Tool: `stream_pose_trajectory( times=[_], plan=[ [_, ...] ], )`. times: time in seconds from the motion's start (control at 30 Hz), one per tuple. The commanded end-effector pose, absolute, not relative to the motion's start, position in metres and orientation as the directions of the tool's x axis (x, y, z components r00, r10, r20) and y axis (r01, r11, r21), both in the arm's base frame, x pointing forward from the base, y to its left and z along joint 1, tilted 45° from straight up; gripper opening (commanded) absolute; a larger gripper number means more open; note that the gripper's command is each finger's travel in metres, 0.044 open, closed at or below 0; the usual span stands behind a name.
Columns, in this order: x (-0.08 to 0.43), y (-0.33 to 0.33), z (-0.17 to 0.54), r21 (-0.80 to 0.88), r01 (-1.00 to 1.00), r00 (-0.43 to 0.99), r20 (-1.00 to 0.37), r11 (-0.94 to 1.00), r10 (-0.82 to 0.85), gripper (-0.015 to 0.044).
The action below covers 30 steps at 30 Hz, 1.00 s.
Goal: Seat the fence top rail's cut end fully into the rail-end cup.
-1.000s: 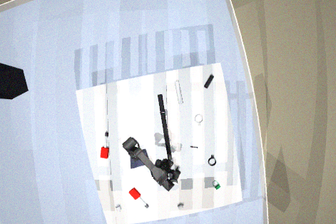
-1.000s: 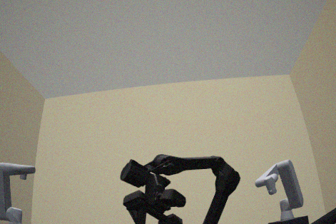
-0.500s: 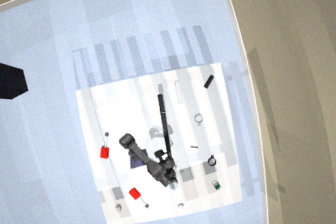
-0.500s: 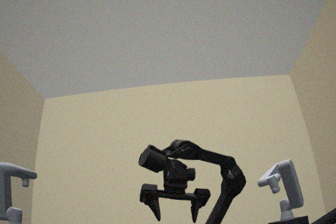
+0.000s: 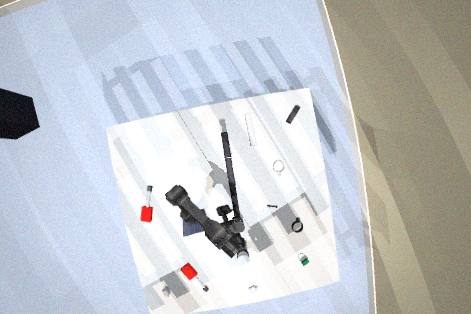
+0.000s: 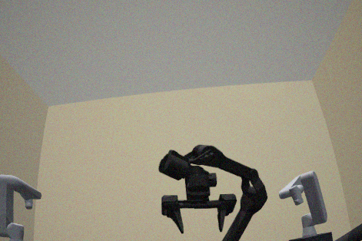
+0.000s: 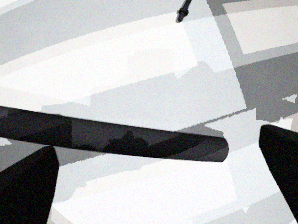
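The black rail [image 5: 227, 150] [image 7: 150, 142] runs from the upper middle of the top view down to the arm. In the wrist view it enters from the left, and its cut end lies short of the right finger. My gripper [image 6: 201, 231] [image 7: 160, 147] is open, with nothing gripped. The left fingertip overlaps the rail's lower edge in the wrist view; whether they touch cannot be told. A pale round top [image 5: 242, 255] at the arm's lower end may be the big post's cap. A thin light mark crosses the rail, perhaps the loop cap. The end cup and brace band cannot be made out.
Red blocks [image 5: 146, 214] [image 5: 189, 271] with rods lie left and below the arm. On the right are a black ring clamp [image 5: 297, 225], a pale ring [image 5: 278, 166], a green-and-white piece [image 5: 303, 259], a small pin [image 5: 272, 206] and a dark bar [image 5: 293, 114].
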State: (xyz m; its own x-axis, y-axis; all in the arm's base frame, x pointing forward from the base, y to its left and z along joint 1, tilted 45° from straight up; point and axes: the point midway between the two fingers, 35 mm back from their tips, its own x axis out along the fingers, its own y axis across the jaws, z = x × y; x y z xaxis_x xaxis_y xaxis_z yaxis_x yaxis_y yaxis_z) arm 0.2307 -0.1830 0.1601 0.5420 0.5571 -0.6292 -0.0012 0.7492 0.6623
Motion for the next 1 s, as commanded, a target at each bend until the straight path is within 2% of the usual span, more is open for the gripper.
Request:
stream_pose_trajectory(
  times=[0.0,0.17,0.33,0.4,0.97],
  plan=[
    [0.239,-0.168,0.149,0.569,-0.229,0.459,-0.652,0.79,0.603,0.044],
    [0.252,-0.137,0.127,0.345,-0.679,0.283,-0.691,0.648,0.665,0.044],
    [0.259,-0.108,0.108,0.113,-0.958,0.106,-0.717,0.264,0.689,0.044],
    [0.259,-0.104,0.105,0.082,-0.976,0.082,-0.72,0.201,0.689,0.044],
    [0.259,-0.104,0.105,0.082,-0.976,0.082,-0.72,0.201,0.689,0.044]
  ],
)
